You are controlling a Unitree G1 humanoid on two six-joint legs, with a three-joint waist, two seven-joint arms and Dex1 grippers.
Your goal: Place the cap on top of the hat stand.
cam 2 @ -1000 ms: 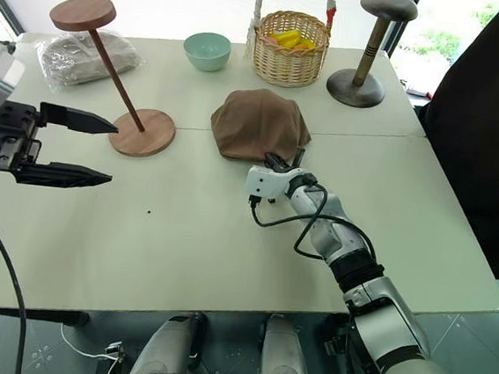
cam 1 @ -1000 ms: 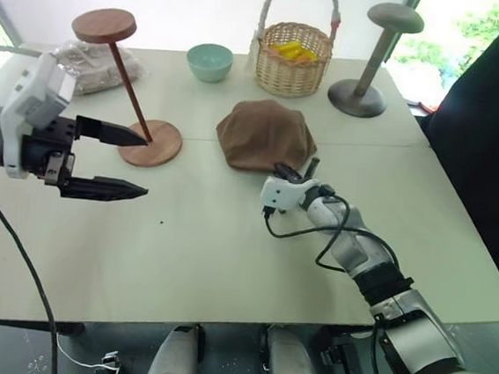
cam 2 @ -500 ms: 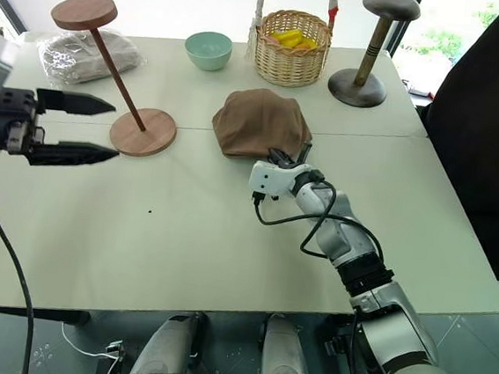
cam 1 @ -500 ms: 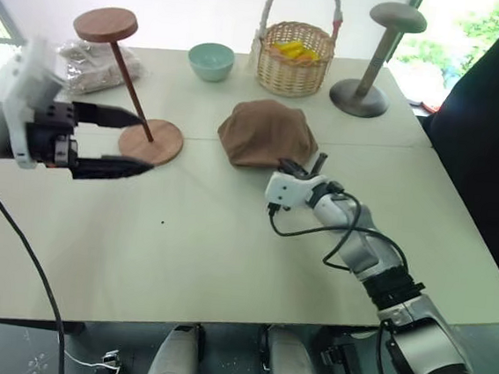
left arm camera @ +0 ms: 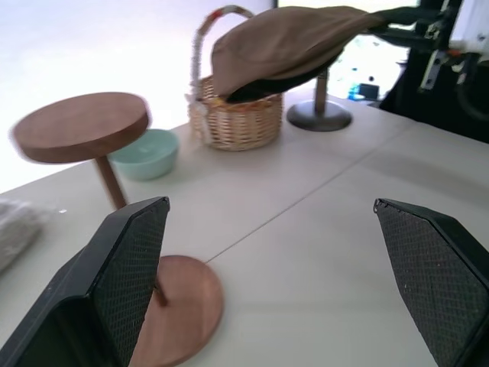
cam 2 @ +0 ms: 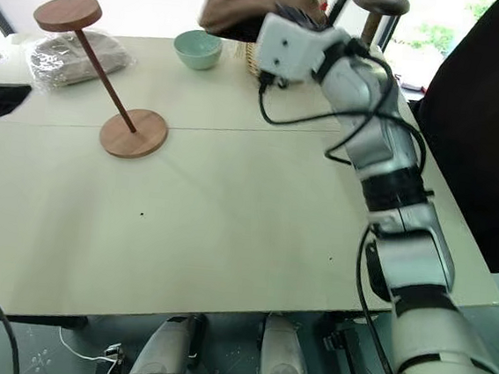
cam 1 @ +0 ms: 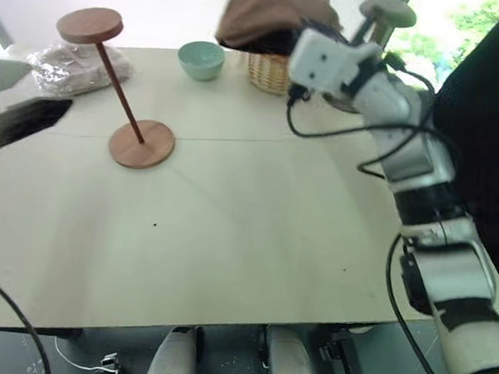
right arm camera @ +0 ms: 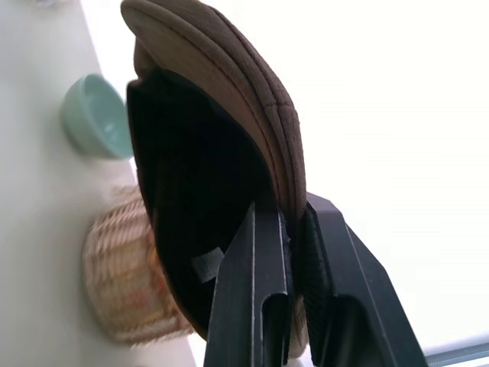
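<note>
Bright window light is washing over a pale table. Above it, the right gripper is pinching the brown cap's rim between closed fingers, the cap hanging high in front of the wicker basket. Its arm is reaching up and forward. Well to the cap's left, the left gripper is spreading wide, facing the wooden hat stand.

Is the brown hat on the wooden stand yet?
No. The cap hangs in the air, pinched by the right end effector. The hat stand has a bare disc top.
</note>
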